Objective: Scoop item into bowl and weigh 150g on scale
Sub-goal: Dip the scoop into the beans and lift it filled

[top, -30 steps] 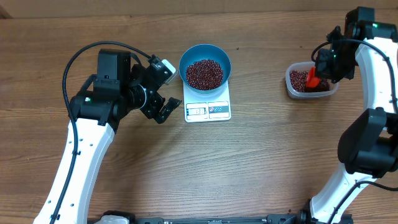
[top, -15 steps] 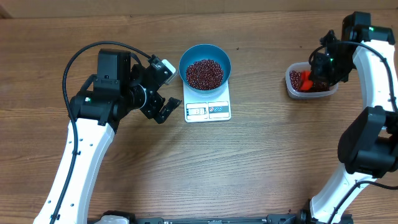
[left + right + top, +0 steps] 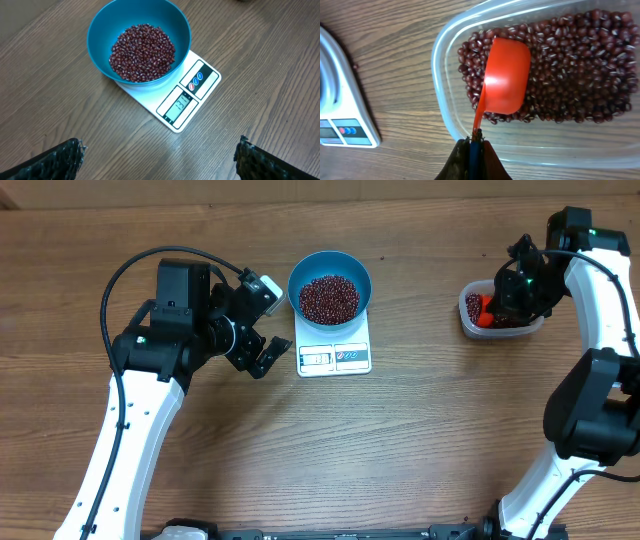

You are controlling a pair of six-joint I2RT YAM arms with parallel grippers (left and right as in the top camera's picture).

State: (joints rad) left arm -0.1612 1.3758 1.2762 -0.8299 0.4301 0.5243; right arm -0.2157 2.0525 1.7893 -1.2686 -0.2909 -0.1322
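while bent over clear plastic tub [image 3: 440, 75], pinches orange plastic scoop [image 3: 507, 75] in closed right end effector [image 3: 474, 143]; holds left end effector [image 3: 160, 152] wide, empty.

Bare table [image 3: 420, 310] between scale [image 3: 335, 356] and tub [image 3: 545, 145]; left hand [image 3: 270, 322] flanks scale; right hand [image 3: 474, 149], scoop [image 3: 505, 75] occupy tub.

This looks like a robotics lab. A white-and-black jointed left robot arm [image 3: 135, 415], trailing a loose black cable [image 3: 130, 265], and its matching right robot arm [image 3: 603, 300] stand at a brown wood-grain worktop [image 3: 330, 450]. It carries a small flat white kitchen scale [image 3: 333, 357], a round blue plastic bowl [image 3: 297, 277] and a clear plastic tub [image 3: 466, 325].
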